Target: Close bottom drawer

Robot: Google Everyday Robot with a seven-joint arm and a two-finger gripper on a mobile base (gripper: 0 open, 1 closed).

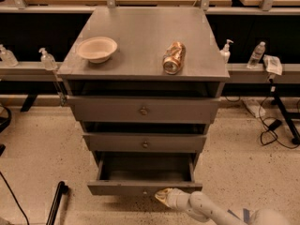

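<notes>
Speckled floor (37,158) lies nearest you. Low over it, the gripper (164,197) meets the front of the pulled-out bottom drawer (117,188), and it is closed. The drawer likely slides stiff and light, so push its panel squarely. Beyond are two more drawers, then one bowl (96,48) and one can (173,57) on the counter (140,27).

Claw (163,197) at bottom drawer (140,188) front, arm (211,210) (white) cut off by lower edge

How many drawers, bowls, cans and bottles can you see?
Drawers: 3 (top drawer, middle drawer, bottom drawer)
Bowls: 1
Cans: 1
Bottles: 4
Total: 9
The gripper is low, at the bottom drawer's front.
</notes>
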